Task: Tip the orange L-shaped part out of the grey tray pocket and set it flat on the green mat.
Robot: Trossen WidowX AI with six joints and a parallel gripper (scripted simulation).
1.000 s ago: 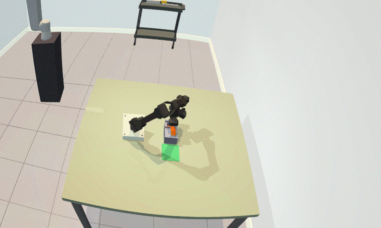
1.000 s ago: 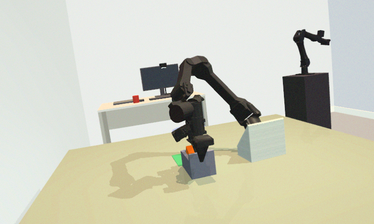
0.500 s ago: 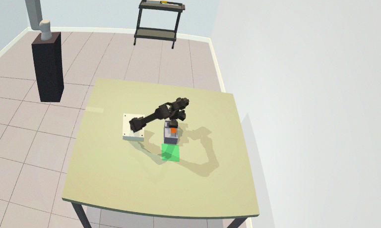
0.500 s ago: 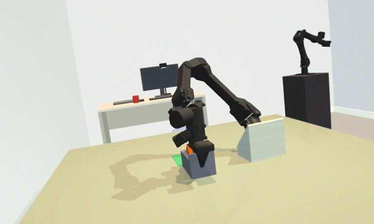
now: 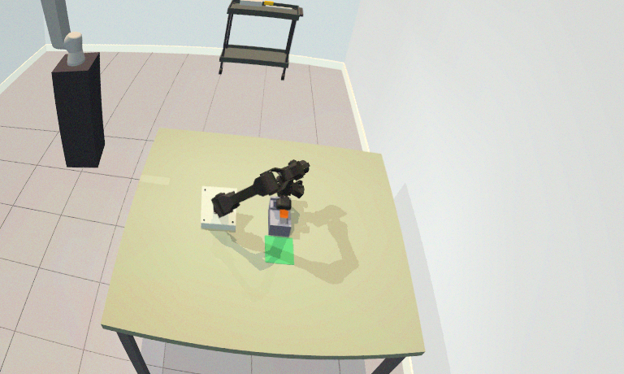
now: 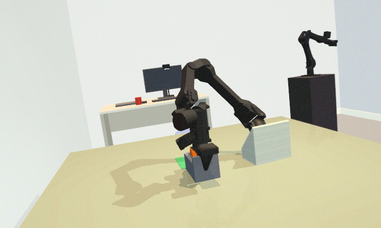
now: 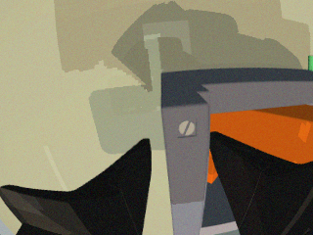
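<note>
Straddling the tray's end wall, by the look of it: in the wrist view one finger of the gripper (image 6: 207,158) (image 7: 180,166) is outside the grey tray (image 5: 279,230) (image 6: 208,169) (image 7: 183,166), the other inside, over the orange part (image 5: 283,213) (image 6: 193,152) (image 7: 259,132). Fingers partway apart, wall between them, nothing pinched. Contact with the part: can't tell.

Part sits in the tray; orange shows above the rim in the exterior view, so probably tipped at the mat end. My read: inner finger is there to press the L end down, outer one goes outside because there's no room for both in the pocket. Partial opening suits that.

Green mat (image 5: 279,250) (image 6: 180,162) (image 7: 310,64) lies just beside the tray's far end, handy for set-down. White base block (image 5: 218,228) (image 6: 271,144) stands apart to one side. In the way: the end wall. Too low and the fingers could jam on it or shove the tray; lift clear before going for the raised end.
</note>
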